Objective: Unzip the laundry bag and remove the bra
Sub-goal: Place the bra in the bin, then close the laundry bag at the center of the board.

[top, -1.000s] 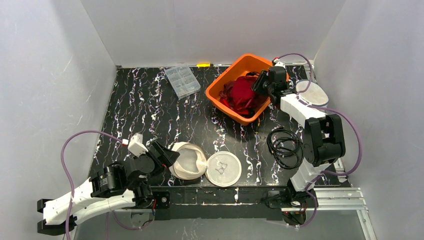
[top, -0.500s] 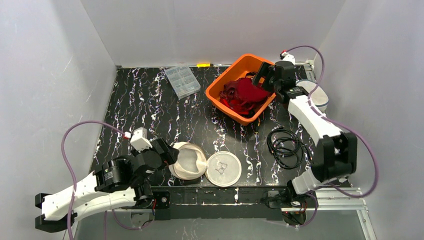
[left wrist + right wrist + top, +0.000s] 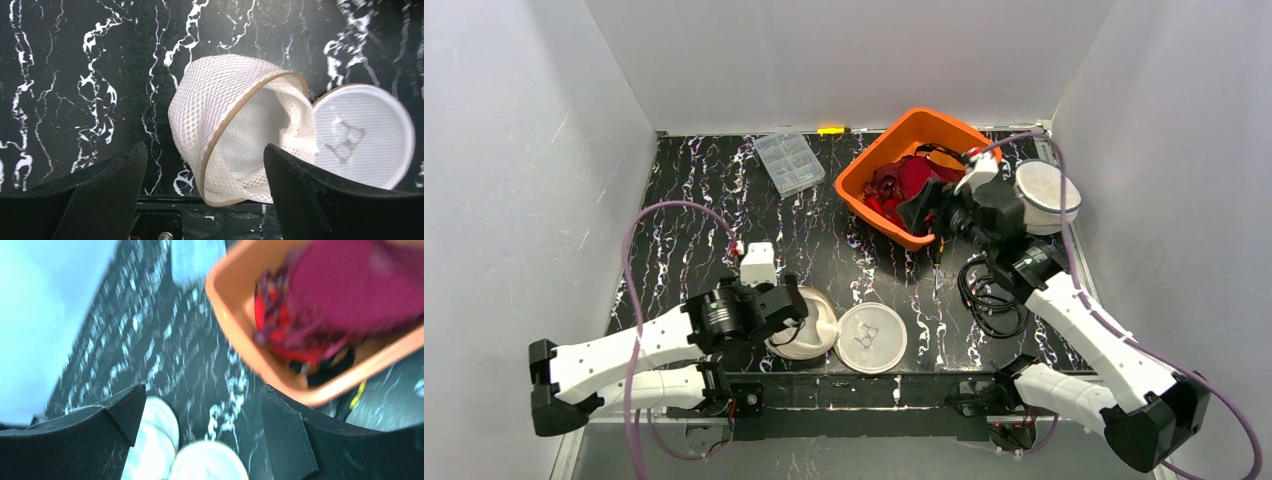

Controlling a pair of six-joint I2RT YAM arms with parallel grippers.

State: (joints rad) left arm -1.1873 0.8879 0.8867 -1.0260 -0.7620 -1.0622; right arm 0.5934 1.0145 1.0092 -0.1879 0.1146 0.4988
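White walls close in a black, white-veined tabletop (image 3: 724,210). Near its front edge, left of centre, the white mesh laundry bag (image 3: 225,145) lies on its side, its tan-trimmed mouth gaping, with its flat round panel (image 3: 362,132) touching it on the right. The dark-red bra (image 3: 911,180) sits among red cloth in the orange basin (image 3: 864,170) toward the far right corner. The left gripper (image 3: 205,146) hangs over the bag, jaws wide and empty. The right gripper (image 3: 924,210), also wide and empty, covers the basin's near rim. A cable coil (image 3: 989,290) and a clear box (image 3: 789,162) lie apart.
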